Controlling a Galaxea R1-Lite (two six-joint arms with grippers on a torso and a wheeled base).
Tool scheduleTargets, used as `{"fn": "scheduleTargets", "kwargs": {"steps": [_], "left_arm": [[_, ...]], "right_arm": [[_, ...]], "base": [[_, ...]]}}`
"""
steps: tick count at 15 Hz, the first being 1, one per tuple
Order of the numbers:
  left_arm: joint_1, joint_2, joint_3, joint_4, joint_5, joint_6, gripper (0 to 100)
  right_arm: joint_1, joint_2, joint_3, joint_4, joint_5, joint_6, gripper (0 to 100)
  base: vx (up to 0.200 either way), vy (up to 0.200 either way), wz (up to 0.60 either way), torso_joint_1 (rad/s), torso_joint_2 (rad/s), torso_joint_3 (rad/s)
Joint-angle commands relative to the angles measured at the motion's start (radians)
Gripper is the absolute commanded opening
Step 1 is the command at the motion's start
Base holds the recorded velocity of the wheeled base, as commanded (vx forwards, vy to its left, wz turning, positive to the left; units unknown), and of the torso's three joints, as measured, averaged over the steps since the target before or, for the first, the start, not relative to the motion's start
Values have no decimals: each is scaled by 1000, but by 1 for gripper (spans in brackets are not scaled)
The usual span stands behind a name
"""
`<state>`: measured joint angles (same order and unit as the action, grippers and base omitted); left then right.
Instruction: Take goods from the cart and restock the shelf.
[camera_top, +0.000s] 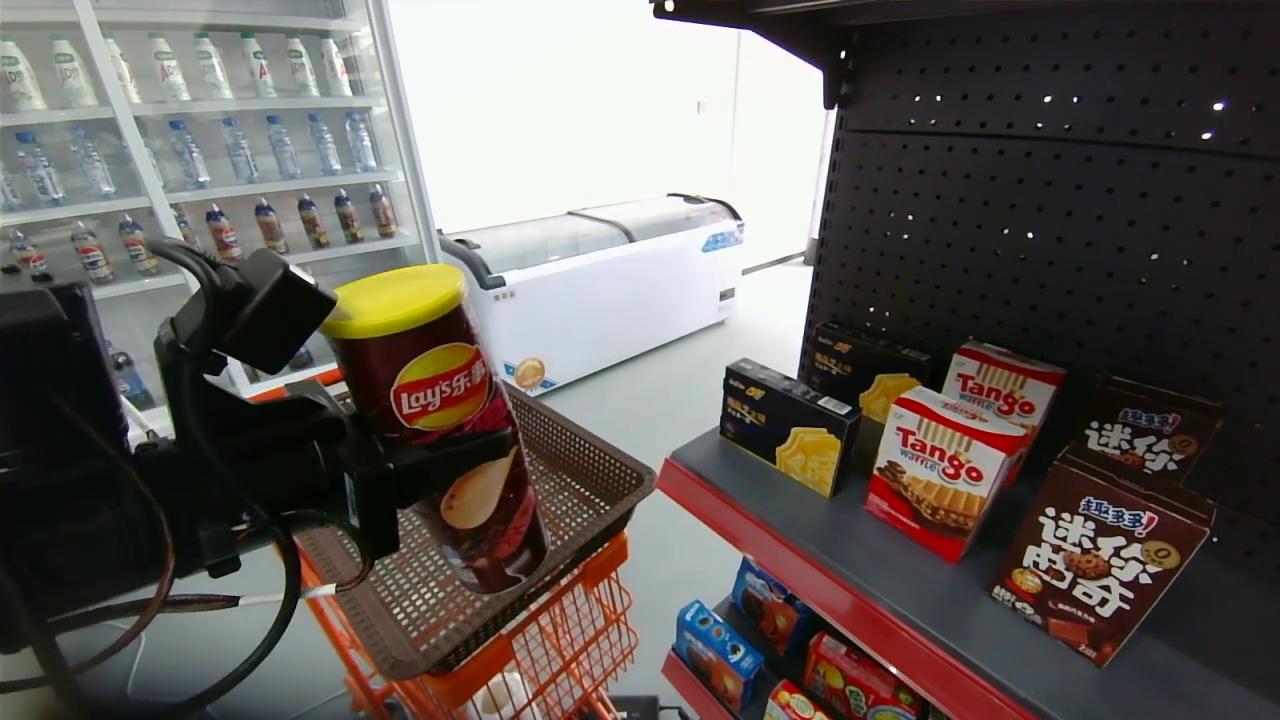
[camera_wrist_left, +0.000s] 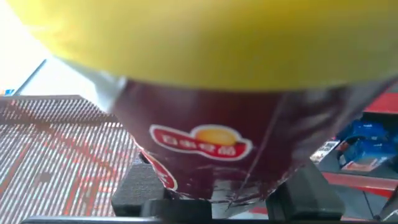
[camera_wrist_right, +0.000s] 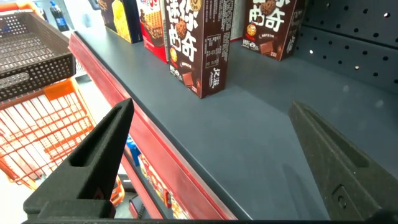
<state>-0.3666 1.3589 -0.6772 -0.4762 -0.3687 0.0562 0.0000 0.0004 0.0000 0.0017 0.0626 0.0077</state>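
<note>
Shelf (camera_top: 930, 610): boxes (camera_top: 940, 470) stand facing out, bare deck left for stock. Cart (camera_top: 560, 640) with brown basket (camera_top: 590, 470) near shelf end. Chip can (camera_top: 430, 340) upright above basket, clamped mid-body by left pincer (camera_top: 440, 470), likely for level carry. Right pincer (camera_wrist_right: 211, 168) spread wide, empty, over bare shelf.

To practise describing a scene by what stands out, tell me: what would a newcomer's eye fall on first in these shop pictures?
The dark red chip can with a yellow lid, held by the left gripper, jaws shut on it, over the brown basket. Next, the red and white wafer boxes standing on the grey shelf to the right, among darker boxes. The right gripper hangs open over a bare stretch of that shelf.
</note>
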Motion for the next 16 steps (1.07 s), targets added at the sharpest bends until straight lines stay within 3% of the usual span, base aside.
{"fn": "scheduleTargets", "kwargs": {"steps": [1,4,6,8,10,14,16], "left_arm": [[-2,45,-18,1,-29,-1,0],[-6,65,-27,2,-81,-1,0],[-8,80,-16,5,-153,1,0],[-9,108,-19,5,-174,2,0],[-34,109,-13,7,-222,4,0],[-103,120,-1,10,-230,13,0],[-110,123,-1,11,-233,40,0]], "right_arm": [[0,0,-2,0,0,0,100],[0,0,-2,0,0,0,100],[0,0,0,0,0,0,100],[0,0,-2,0,0,0,100],[0,0,-2,0,0,0,100],[0,0,-2,0,0,-2,100],[0,0,0,0,0,0,100]], "base": [[0,0,0,0,0,0],[0,0,0,0,0,0],[0,0,0,0,0,0],[0,0,0,0,0,0],[0,0,0,0,0,0],[0,0,0,0,0,0],[0,0,0,0,0,0]]}}
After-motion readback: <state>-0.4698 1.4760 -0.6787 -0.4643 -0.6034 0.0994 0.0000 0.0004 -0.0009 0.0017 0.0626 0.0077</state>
